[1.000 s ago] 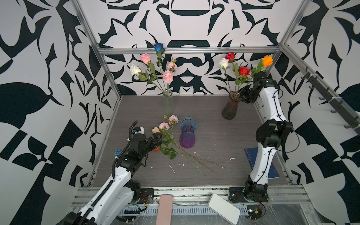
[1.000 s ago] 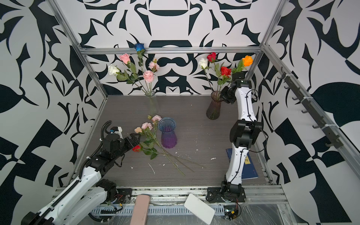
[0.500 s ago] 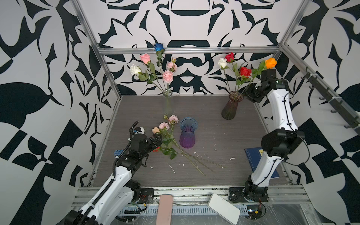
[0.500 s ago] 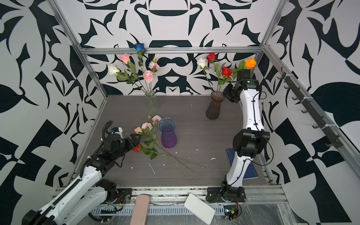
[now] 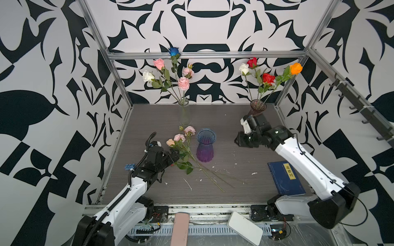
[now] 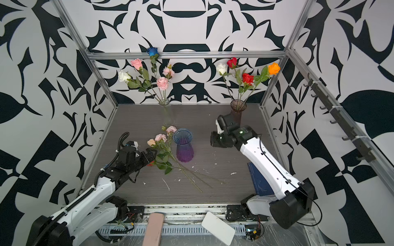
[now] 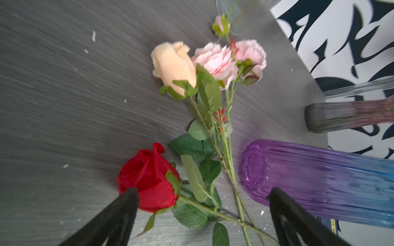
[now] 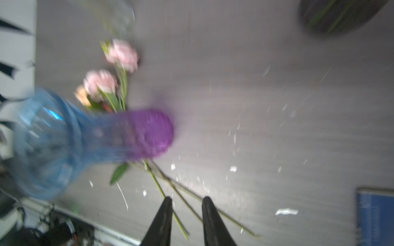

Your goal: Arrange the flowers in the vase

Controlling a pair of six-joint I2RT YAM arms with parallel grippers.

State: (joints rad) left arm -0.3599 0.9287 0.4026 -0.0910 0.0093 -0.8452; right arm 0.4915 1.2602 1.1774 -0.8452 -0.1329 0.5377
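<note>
Grey surface, patterned walls. Clear vase: 5 flower heads; dark vase: 4; blue-purple vase: 0, with 3 loose stems beside it. Left pincer wide apart over them; right pincer narrowly apart, empty.

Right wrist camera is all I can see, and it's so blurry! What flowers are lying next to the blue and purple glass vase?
Observer: The left wrist view shows them sharply: a red rose, a peach rose and a pink double-bloom sprig.
Operator: Where's the other claw?
Observer: The left claw hangs wide open over the red rose's stem, gripping nothing.
Operator: Any flowers in vases already?
Observer: Yes, at the back in both top views: white, pink and blue roses in a tall clear glass vase, white, red and orange roses in a dark glass vase.
</note>
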